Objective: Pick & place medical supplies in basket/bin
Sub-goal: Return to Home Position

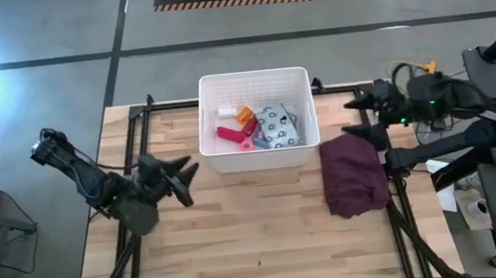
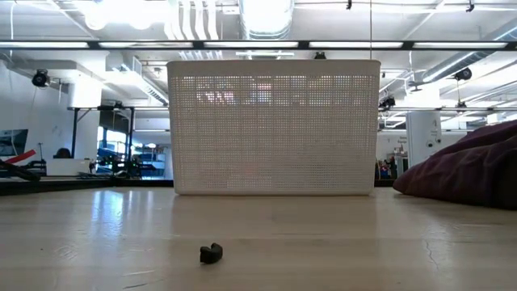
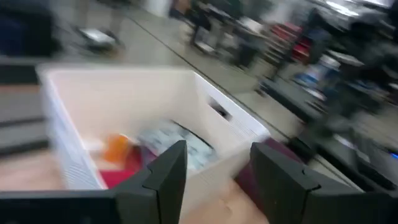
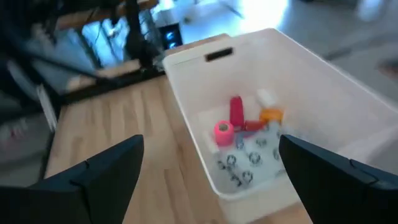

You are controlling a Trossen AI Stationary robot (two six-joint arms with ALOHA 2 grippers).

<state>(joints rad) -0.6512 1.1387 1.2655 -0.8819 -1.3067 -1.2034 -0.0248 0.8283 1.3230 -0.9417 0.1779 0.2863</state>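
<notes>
Dark left pincer [image 1: 183, 177]: on the bench's left side, fingers partly open, holding nothing, aimed toward the tub's near left corner.
Right pincer [image 1: 353, 117]: just beside the tub's right wall, above the cloth's far end, fingers wide apart, empty.
Tub [image 1: 214, 151]: white, ribbed walls, at the middle of the bench's far edge, long axis running left-right.
Supplies: all visible ones lie inside the tub; red tubes [image 1: 229, 134], an orange piece [image 1: 245, 115], a pink roll [image 4: 222, 131], a white patterned pouch [image 1: 276, 125], a small white piece [image 1: 225, 112], a small blue one.
Not seen: no bottle that I can make out.
Cloth [image 1: 354, 174]: maroon, heaped at the bench's right, between tub and right arm; not a supply.
Scrap [image 2: 211, 254]: small dark bit on the bare wood in the low view, in front of the tub; can't tell what it is.
Key relation: nothing left to pick on open wood, so by my read the task looks done or nearly so.
Nearer arm: neither clearly; both sit about equally close to the tub.
Room: wide open wood in front of the tub; the right arm's space is tighter, with tub wall and cloth close by.
</notes>
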